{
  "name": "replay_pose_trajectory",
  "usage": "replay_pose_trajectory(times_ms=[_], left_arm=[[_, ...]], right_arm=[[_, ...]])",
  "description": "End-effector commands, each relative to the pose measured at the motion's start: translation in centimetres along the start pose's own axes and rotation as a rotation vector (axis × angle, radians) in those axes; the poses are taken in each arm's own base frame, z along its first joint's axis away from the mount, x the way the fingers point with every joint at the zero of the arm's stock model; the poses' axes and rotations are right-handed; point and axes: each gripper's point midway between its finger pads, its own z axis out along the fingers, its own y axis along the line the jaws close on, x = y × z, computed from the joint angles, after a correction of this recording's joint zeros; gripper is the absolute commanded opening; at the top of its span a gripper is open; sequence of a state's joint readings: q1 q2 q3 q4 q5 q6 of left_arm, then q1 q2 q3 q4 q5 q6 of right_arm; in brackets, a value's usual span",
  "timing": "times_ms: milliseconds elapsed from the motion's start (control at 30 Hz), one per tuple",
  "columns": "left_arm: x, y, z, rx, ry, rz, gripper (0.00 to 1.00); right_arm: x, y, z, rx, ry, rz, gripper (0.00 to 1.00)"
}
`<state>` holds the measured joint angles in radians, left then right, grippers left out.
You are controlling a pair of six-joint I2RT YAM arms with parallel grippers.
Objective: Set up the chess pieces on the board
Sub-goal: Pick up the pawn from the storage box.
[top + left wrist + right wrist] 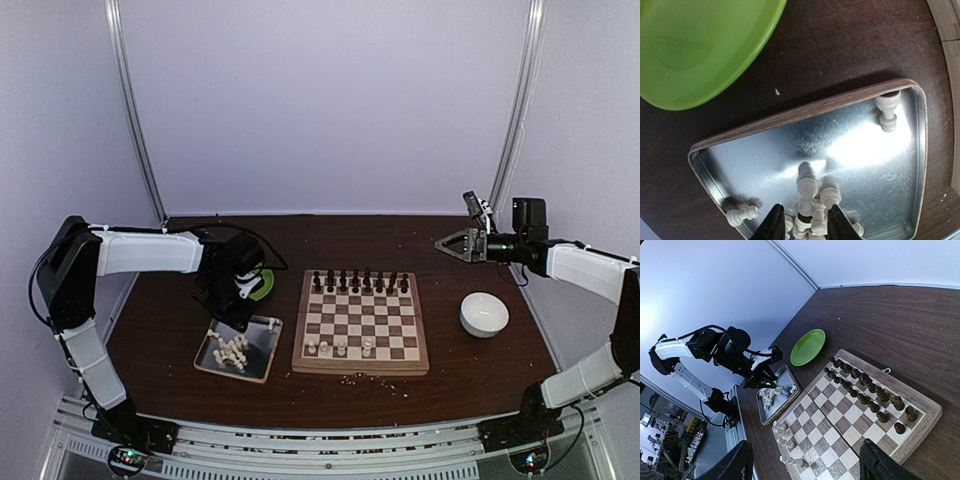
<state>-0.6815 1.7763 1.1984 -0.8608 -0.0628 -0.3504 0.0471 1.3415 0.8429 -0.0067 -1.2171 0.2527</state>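
Half done: straddles cream pieces [807, 187] in tray [765, 150] with left gripper [806, 222] for pickup, grip unclear; holds right gripper [807, 462] wide, clear of board [358, 322]

Pale lilac walls [330, 100] surround a dark wooden table [160, 330]

Left claw [806, 226] low, jaws narrowly apart; right claw [445, 243] high aside, jaws wide.

board [360, 325] middle rows free; dark pieces [356, 282] crowd far rows.
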Motion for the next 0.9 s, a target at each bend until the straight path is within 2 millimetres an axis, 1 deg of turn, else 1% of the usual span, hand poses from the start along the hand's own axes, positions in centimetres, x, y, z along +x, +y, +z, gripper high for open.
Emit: replay_pose_trajectory(times_ms=[0, 267, 400, 467, 533, 600, 733, 867], left_arm=[[-0.3, -0.2, 0.8, 0.016, -0.003, -0.012, 0.29], [-0.3, -0.1, 1.5, 0.002, 0.018, -0.004, 0.18], [0.0, -0.1, 1.8, 0.000, 0.032, 0.002, 0.15], [0.0, -0.1, 1.8, 0.004, 0.033, 0.005, 0.12], [-0.1, -0.2, 1.7, 0.009, 0.030, 0.006, 0.06], [-0.2, -0.2, 1.7, 0.009, 0.026, 0.010, 0.03], [-0.7, -1.1, 1.7, 0.082, -0.001, 0.014, 0.01], [-1.8, -1.7, 2.0, 0.170, -0.062, -0.003, 0.00]], right_arm=[[-0.7, 0.1, -0.2, -0.004, -0.011, -0.033, 0.72], [-0.7, 0.0, -0.1, -0.004, -0.009, -0.030, 0.71], [-0.7, 0.0, -0.1, -0.004, -0.009, -0.029, 0.71], [-0.7, 0.0, -0.1, -0.004, -0.008, -0.028, 0.71], [-0.7, 0.0, -0.1, -0.003, -0.009, -0.027, 0.71], [-0.7, 0.0, -0.1, -0.005, -0.008, -0.027, 0.71], [-0.7, 0.0, -0.1, -0.005, -0.008, -0.025, 0.70], [-0.7, 0.1, -0.2, -0.004, -0.011, -0.029, 0.70]])
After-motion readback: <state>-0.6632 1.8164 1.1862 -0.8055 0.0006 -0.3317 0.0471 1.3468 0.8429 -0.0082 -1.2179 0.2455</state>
